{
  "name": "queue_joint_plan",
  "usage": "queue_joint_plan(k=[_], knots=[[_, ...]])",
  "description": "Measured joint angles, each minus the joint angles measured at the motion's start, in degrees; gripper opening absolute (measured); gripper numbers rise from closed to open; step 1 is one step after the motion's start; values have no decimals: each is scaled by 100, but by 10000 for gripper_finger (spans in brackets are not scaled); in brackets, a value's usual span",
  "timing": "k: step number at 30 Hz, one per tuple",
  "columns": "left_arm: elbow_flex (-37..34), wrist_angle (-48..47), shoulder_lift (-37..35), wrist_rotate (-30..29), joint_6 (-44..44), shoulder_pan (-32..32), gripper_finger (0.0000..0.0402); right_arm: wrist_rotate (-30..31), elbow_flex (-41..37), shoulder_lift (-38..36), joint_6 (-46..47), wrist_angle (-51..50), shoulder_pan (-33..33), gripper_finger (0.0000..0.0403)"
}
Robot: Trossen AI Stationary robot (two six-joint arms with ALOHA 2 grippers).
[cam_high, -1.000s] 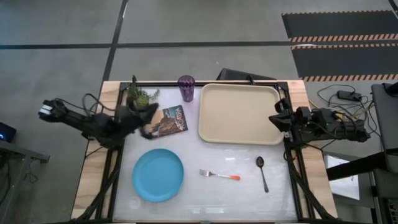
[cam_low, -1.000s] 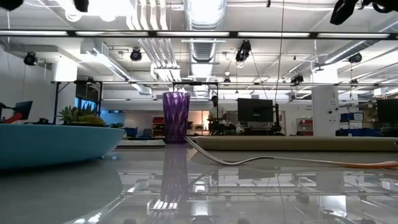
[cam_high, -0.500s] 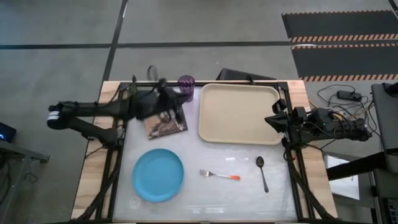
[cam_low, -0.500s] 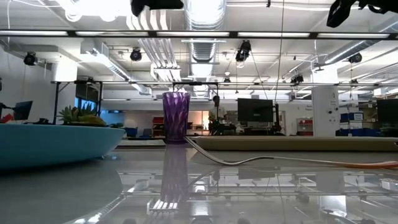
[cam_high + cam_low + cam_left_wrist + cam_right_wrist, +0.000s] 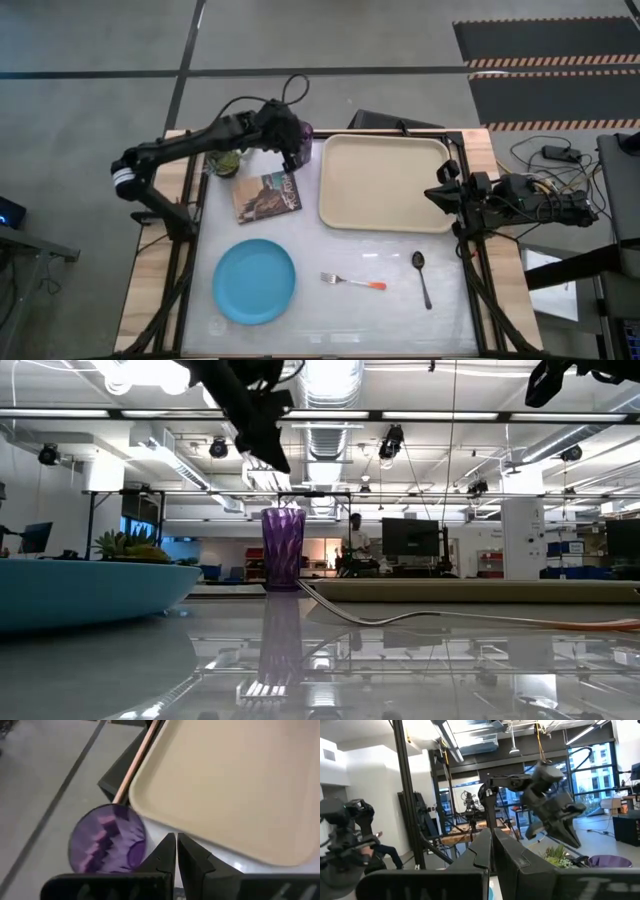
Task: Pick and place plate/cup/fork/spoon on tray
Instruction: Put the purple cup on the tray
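Observation:
The purple ribbed cup (image 5: 304, 133) stands upright at the table's far edge, left of the beige tray (image 5: 385, 182). My left gripper (image 5: 290, 150) hangs shut and empty above the table, just beside the cup; the left wrist view shows the cup (image 5: 107, 840) next to the shut fingertips (image 5: 175, 840), and the low view shows the gripper (image 5: 275, 458) above the cup (image 5: 283, 548). The light-blue plate (image 5: 254, 281), the orange-tipped fork (image 5: 352, 282) and the dark spoon (image 5: 421, 277) lie on the table's near half. My right gripper (image 5: 440, 192) waits shut at the tray's right edge.
A small picture book (image 5: 267, 195) lies between the cup and the plate. A green potted plant (image 5: 225, 160) stands at the far left, partly under my left arm. The tray holds nothing.
My left arm has swung from the table's left edge toward the far edge and the right, sinking over the plant and book, and now its gripper hangs beside the cup. The cup, plate, fork and spoon have kept still.

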Motion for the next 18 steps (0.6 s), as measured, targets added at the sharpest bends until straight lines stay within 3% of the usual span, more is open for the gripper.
queue_joint_plan(k=[8, 18], knots=[[164, -273, 290, 169, 500, 218, 17, 0, 2, 0, 2, -35, 0, 9], [124, -173, 296, 203, 669, 308, 138, 2, 2, -2, -46, -142, 0, 9]])
